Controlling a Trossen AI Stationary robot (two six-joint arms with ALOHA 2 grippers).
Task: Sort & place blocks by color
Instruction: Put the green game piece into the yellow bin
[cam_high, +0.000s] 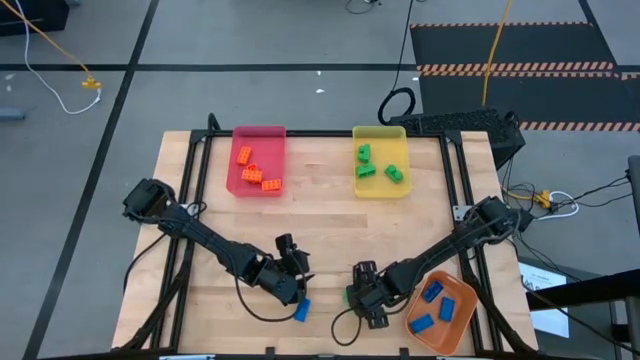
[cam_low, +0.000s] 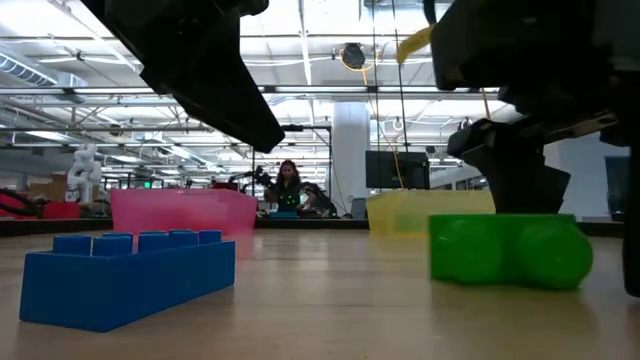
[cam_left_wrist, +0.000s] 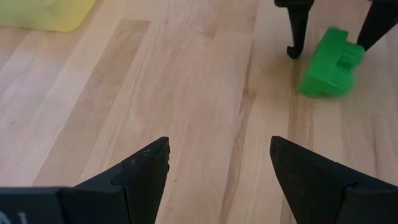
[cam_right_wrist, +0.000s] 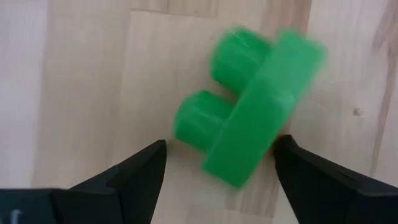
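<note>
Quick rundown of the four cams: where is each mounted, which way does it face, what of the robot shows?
High: overhead, straight down on the table; both arms, left tool, right tool.
Low: tabletop height, looking across to the room; arms hang in from above, blue block near.
Left wrist: on the left arm, facing the wood; its own open fingers.
Right wrist: on the right arm, over the green block; its open fingers flank it.
Shared: all four views show that green block.

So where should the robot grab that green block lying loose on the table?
Probably across the flat long sides of the green block, coming straight down from above. It lies on the table with its studs pointing sideways, and the right gripper already has open fingers either side of it.
</note>
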